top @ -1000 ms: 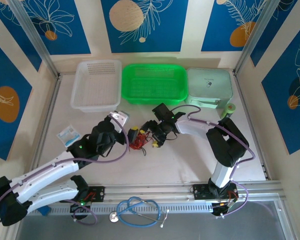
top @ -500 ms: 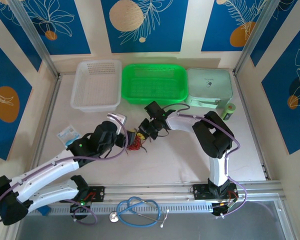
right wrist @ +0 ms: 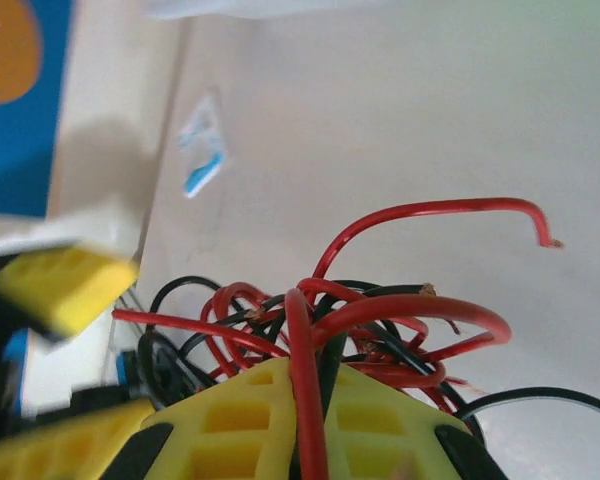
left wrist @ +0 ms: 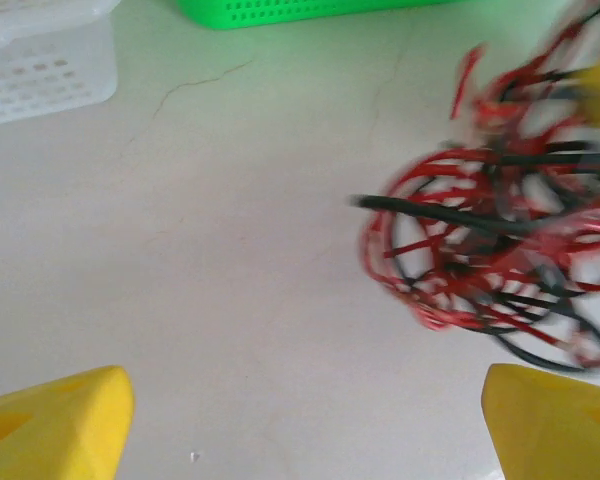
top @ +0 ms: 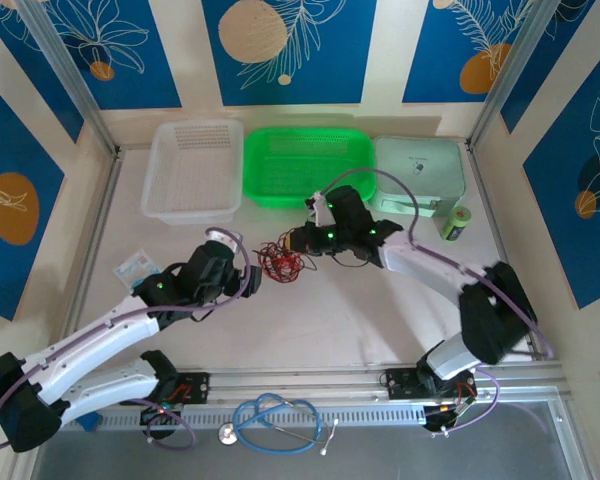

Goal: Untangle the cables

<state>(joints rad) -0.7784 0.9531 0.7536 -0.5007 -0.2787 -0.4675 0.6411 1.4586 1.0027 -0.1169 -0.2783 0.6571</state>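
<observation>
The cables (top: 281, 262) are a tangled clump of curly red and black wires in the middle of the table. My right gripper (top: 302, 243) is shut on the cables (right wrist: 380, 320), with a red and a black strand pinched between its yellow fingers (right wrist: 245, 420). The clump hangs out in front of it, a long red wire arching to the right. My left gripper (top: 242, 272) stands open just left of the clump, its two yellow fingertips (left wrist: 55, 420) wide apart. The blurred cables (left wrist: 490, 250) lie ahead and to the right, nothing between the fingers.
A white basket (top: 195, 170), a green basket (top: 308, 166) and a pale green lidded box (top: 418, 176) line the back. A small green roll (top: 459, 222) stands at the right. A blue-white packet (top: 137, 270) lies at the left. A blue stethoscope (top: 275, 420) rests on the front rail.
The right arm has swung back and its gripper now holds the clump, shifted slightly toward the green basket. The left gripper has stayed open and moved a little left of the wires.
</observation>
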